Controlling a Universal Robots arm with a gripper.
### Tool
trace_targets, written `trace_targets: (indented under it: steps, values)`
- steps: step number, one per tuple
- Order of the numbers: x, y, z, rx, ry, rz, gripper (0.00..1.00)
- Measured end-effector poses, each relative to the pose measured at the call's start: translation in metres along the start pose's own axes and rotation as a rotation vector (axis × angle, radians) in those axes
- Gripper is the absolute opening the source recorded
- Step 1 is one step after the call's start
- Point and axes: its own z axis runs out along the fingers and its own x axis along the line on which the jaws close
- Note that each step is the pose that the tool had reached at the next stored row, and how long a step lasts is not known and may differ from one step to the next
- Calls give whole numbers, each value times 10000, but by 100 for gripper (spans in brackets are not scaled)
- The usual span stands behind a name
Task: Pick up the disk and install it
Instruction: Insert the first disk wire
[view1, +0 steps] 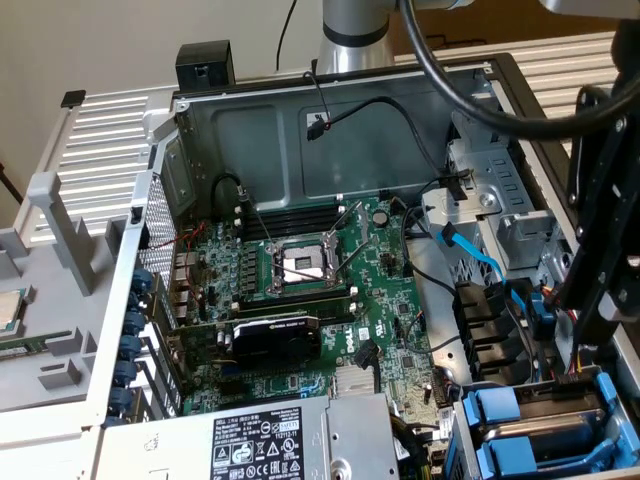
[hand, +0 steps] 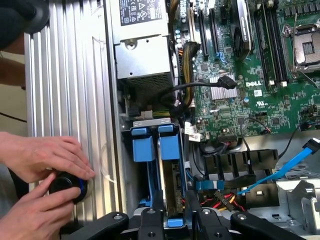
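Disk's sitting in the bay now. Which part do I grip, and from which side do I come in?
The disk stands on edge in the drive bay, so probably only its narrow upper edge is reachable. Take it across its thin width, jaws on the blue rails flanking its broad faces, coming straight in through the case's open side. The bay walls likely block any sideways approach.

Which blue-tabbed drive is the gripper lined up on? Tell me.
The disk on the motherboard side: the gripper is centred over it, while the other blue-tabbed drive lies nearer the ribbed silver panel.
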Motion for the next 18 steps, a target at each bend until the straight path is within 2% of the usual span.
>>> trace_targets:
  steps: [4,18]
  values:
    - [7,6,-62,16,-2,1,31]
    - [7,6,-63,19,-3,2,31]
